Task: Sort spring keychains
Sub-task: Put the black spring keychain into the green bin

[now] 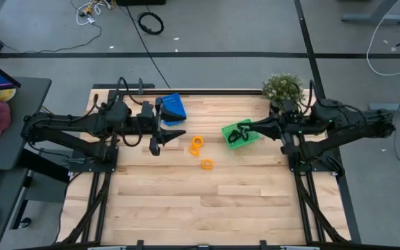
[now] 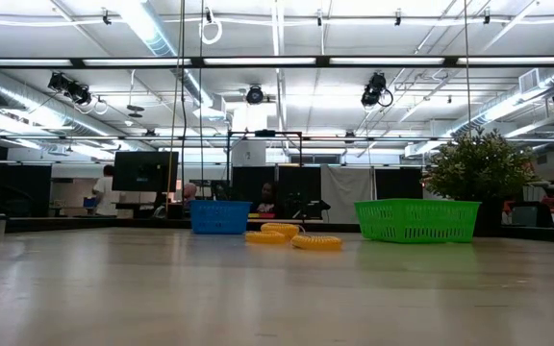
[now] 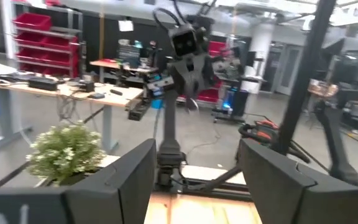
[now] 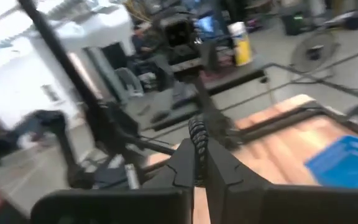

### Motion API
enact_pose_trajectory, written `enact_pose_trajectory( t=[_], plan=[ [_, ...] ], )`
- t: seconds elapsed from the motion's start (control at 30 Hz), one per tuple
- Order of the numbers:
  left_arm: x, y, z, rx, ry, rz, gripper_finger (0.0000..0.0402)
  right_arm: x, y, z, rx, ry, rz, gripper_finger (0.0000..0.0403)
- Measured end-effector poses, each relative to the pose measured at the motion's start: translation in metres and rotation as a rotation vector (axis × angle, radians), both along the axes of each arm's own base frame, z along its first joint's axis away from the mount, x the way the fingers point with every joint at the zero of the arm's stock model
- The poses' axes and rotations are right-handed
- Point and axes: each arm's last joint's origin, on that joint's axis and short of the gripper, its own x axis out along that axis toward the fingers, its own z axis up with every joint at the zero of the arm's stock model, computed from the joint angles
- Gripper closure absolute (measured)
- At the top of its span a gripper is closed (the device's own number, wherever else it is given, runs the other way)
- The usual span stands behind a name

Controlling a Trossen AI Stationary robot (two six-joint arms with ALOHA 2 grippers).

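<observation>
Three orange spring keychains [image 1: 197, 144] [image 2: 282, 231] lie on the wooden table between a blue bin [image 1: 174, 107] [image 2: 219, 216] and a green bin [image 1: 255, 138] [image 2: 416, 219]. My right gripper [image 1: 248, 128] [image 4: 199, 163] points level over the green bin and is shut on a black spring keychain [image 4: 197, 138]. Dark coils [image 1: 239, 134] show inside the green bin below it. My left gripper [image 1: 175, 128] [image 3: 194, 186] stands open beside the blue bin, raised above the table, with nothing between its fingers. My right gripper pinches the black spring keychain between its two fingertips. The coil [image 4: 197, 134] sticks out past the finger ends. The fingers lie level and point toward the table's left side. The keychain is lifted clear of the table.
A potted plant [image 1: 282, 87] [image 2: 479, 168] [image 3: 67, 152] stands at the far right of the table, behind the green bin. The near half of the table top [image 1: 207, 208] is bare wood.
</observation>
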Motion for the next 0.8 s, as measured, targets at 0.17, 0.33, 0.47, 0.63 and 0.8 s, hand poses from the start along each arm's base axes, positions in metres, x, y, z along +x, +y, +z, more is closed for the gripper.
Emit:
enact_pose_trajectory(
  t=[0.17, 0.33, 0.47, 0.63, 0.8],
  plan=[
    [0.0, 0.003, -0.001, -0.004, 0.007, 0.093, 0.0176, 0.011, -0.009, -0.005, -0.018, 0.026, -0.267, 0.0393],
    [0.0, 0.005, -0.001, 0.017, 0.013, 0.162, 0.0184, 0.039, -0.024, -0.013, -0.025, 0.046, -0.487, 0.0392],
    [0.0, 0.005, -0.002, 0.019, 0.02, 0.164, 0.019, 0.063, -0.039, -0.01, -0.029, 0.157, -0.561, 0.0392],
    [0.0, 0.005, -0.005, 0.023, 0.051, 0.163, 0.0193, 0.077, -0.068, -0.009, 0.114, 0.509, -0.708, 0.0392],
    [0.0, 0.005, -0.005, 0.023, 0.057, 0.163, 0.0193, 0.081, -0.086, -0.033, 0.305, 0.887, -0.73, 0.0392]
  ],
)
